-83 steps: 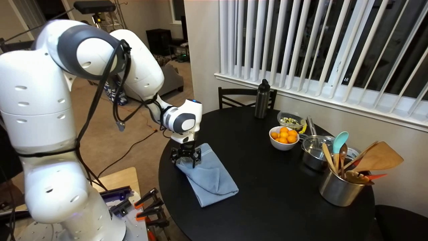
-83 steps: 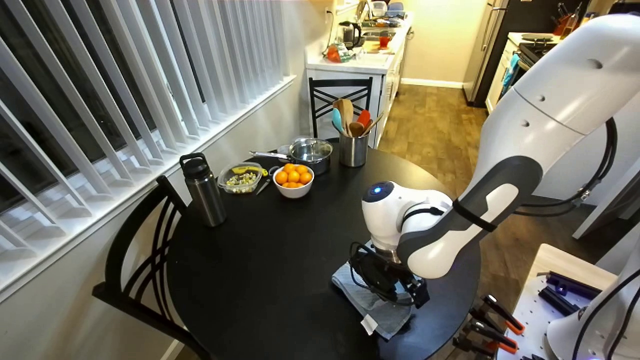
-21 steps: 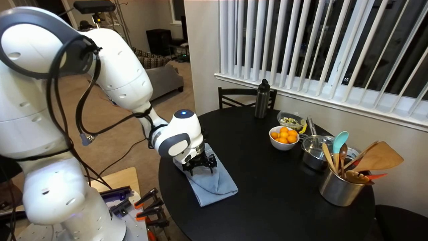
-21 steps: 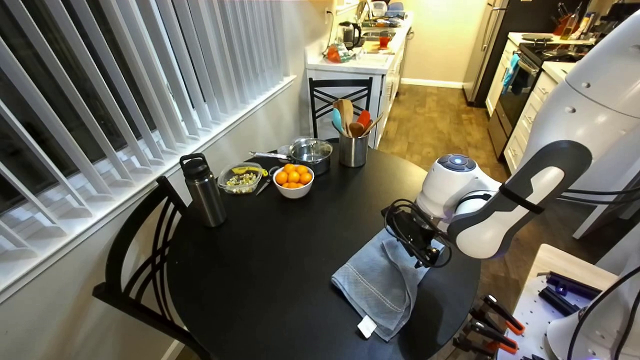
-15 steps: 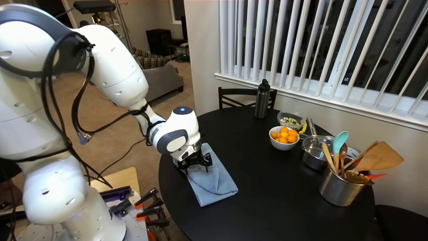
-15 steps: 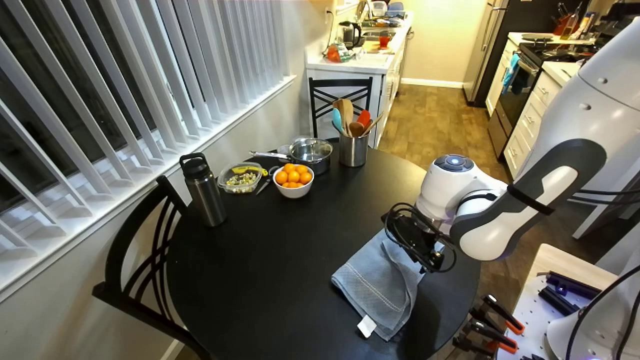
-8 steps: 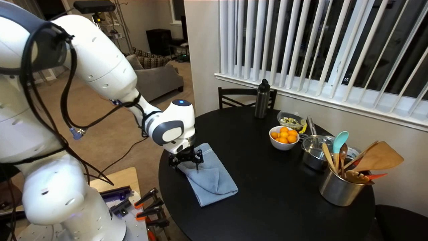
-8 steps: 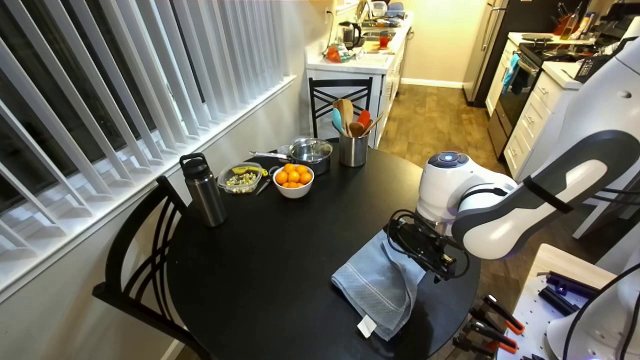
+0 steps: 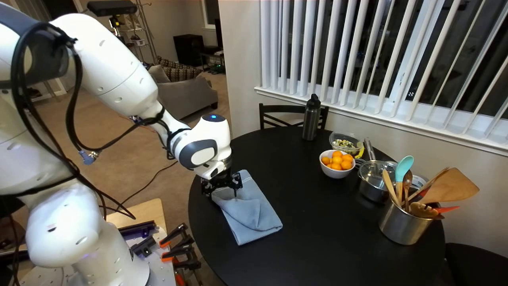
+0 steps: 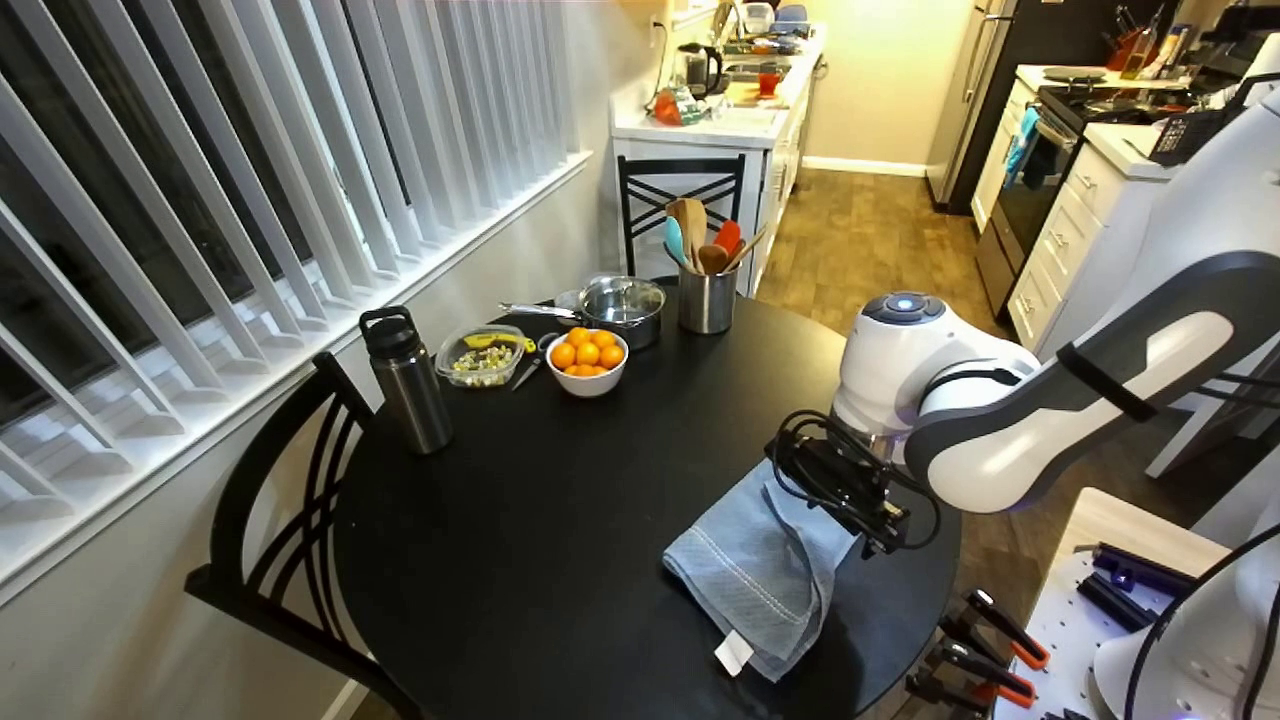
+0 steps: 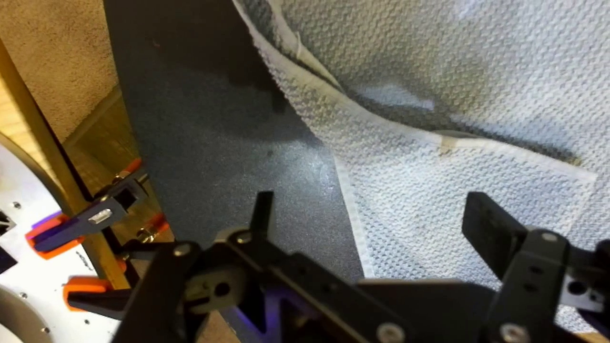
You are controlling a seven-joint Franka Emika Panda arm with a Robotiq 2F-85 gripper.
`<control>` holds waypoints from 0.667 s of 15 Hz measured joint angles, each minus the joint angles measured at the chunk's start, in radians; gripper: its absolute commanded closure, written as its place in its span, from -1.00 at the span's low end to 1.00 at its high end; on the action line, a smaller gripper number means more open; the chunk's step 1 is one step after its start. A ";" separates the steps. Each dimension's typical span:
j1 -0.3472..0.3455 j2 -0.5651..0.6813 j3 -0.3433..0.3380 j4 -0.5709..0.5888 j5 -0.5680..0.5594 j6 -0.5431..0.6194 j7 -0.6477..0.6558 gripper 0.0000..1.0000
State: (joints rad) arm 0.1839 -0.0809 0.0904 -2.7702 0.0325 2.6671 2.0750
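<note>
My gripper [image 11: 371,194] stands open, its fingers [image 11: 493,228] wide apart with nothing between them. It hangs low over a light blue-grey towel [image 9: 254,216], at the corner by the table's edge. In the wrist view one finger lies over bare dark tabletop [image 11: 205,143], the other over the towel [image 11: 429,190]. A raised hem crosses the towel there, with a shadowed fold behind it. In an exterior view the towel [image 10: 750,560] lies folded and rumpled, a white tag [image 10: 733,652] at the end nearest the camera. Whether the fingertips touch the cloth I cannot tell.
The round black table [image 9: 317,246] also bears a steel bottle [image 9: 311,121], a white bowl [image 9: 332,173] of oranges, a clear food container, a steel pot [image 9: 371,190] and a utensil canister [image 9: 401,228]. Clamps [image 9: 178,254] stand by the robot's base, close to the table edge.
Over the last second my gripper has shifted a little across the towel toward the table edge nearest the robot's base. It has stayed open, and the towel lies as before.
</note>
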 measured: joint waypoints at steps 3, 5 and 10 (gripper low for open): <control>0.000 0.000 0.000 0.000 0.000 0.000 0.000 -1.00; -0.006 0.001 0.003 0.000 0.000 -0.002 0.001 -1.00; -0.127 -0.062 -0.009 0.044 -0.141 -0.089 0.041 -1.00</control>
State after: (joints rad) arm 0.0570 -0.1426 0.0809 -2.7264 -0.1089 2.5781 2.1158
